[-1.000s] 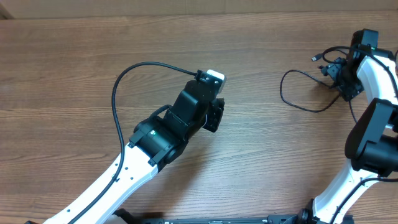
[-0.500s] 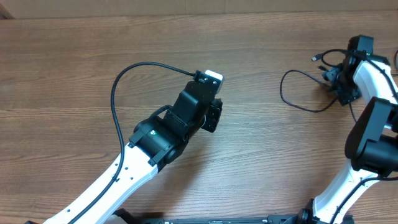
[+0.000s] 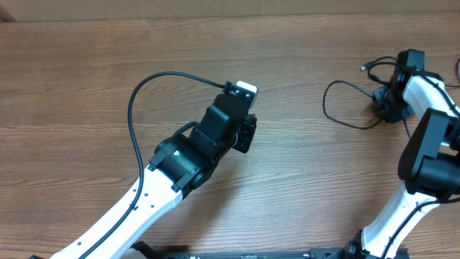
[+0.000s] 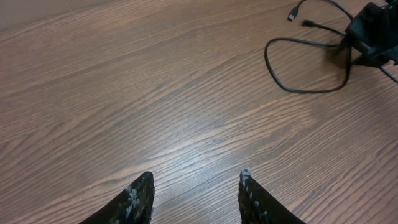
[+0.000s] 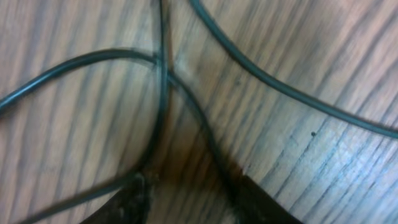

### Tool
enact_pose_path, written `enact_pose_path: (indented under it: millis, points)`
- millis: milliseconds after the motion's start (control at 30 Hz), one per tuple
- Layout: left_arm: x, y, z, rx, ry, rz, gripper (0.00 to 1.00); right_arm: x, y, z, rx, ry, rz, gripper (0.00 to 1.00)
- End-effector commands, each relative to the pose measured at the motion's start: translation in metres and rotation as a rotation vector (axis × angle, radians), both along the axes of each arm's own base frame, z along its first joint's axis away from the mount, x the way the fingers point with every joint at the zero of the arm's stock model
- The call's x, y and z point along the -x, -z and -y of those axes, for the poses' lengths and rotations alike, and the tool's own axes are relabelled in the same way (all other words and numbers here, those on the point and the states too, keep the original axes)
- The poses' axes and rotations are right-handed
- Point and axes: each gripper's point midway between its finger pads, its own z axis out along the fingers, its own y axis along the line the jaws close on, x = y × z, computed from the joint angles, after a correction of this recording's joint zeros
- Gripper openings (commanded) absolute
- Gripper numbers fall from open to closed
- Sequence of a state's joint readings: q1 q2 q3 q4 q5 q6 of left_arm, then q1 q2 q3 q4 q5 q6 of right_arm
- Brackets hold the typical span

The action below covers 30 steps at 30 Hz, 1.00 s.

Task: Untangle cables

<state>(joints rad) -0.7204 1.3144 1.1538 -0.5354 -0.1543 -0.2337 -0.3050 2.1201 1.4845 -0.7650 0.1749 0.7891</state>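
Overhead: wood-grain counter (image 3: 86, 65), both arms in frame. The cables (image 3: 325, 109) lie at the right end of the counter, well apart from the left arm. One thin black strand forms an open loop on the wood, and its right side runs in under the right tool (image 3: 384, 104). A small plug end (image 3: 364, 67) lies loose just up-left of that tool. Left tool (image 3: 248, 134) sits near the middle of the counter, pointing up and right; the arm's own thicker lead (image 3: 133, 108) arcs out to its left. Left wrist view: the left tool (image 4: 196, 193) is released, with both fingertips apart and only bare wood between them. The cables (image 4: 305, 91) show in the far upper right, their loop flat on the counter, and the right tool (image 4: 373, 31) is at the loop's right side. Right wrist view (blurred, very close to the wood): the right tool (image 5: 189, 199) is down at the counter with several strands of the cables (image 5: 163, 93) under the lens. Two strands cross near upper centre and run on, one down to the right fingertip, the other away to the lower left past the left fingertip. A third strand passes diagonally across the upper right, clear of the fingers. I cannot tell whether the right tool is clenched on those strands or only straddles them.
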Motion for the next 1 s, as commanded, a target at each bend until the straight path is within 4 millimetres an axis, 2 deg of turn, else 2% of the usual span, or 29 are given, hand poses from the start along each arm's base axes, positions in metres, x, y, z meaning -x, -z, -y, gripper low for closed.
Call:
enact_pose_path:
  millis: [0,33,233,367,700,900,933,967]
  points:
    - [0.002,-0.009,-0.002,0.015,-0.008,0.019,0.44,0.004,0.017,0.0,0.003,0.0,-0.033,0.15]
    - [0.002,-0.009,-0.001,0.015,-0.008,0.02,0.44,0.003,0.018,0.001,0.004,0.0,-0.03,0.04]
    - [0.002,-0.009,-0.002,0.014,-0.008,0.02,0.45,-0.014,0.011,0.002,-0.001,-0.009,0.034,0.04]
    - [0.001,-0.009,-0.002,0.013,-0.01,0.021,0.44,-0.028,-0.001,0.005,0.006,-0.009,0.076,0.04]
    - [0.002,-0.009,-0.002,0.012,-0.01,0.019,0.45,-0.071,-0.057,0.024,0.006,-0.008,0.234,0.04]
    - [0.002,-0.008,-0.002,0.012,-0.01,0.018,0.45,-0.077,-0.083,0.043,0.013,-0.006,0.272,0.04]
    - [0.002,-0.009,-0.002,0.014,-0.01,0.02,0.45,-0.076,-0.084,0.045,0.014,-0.011,0.27,0.27]
    - [0.001,-0.01,-0.002,0.016,-0.01,0.022,0.45,-0.075,-0.083,0.045,0.017,-0.02,0.263,0.41]
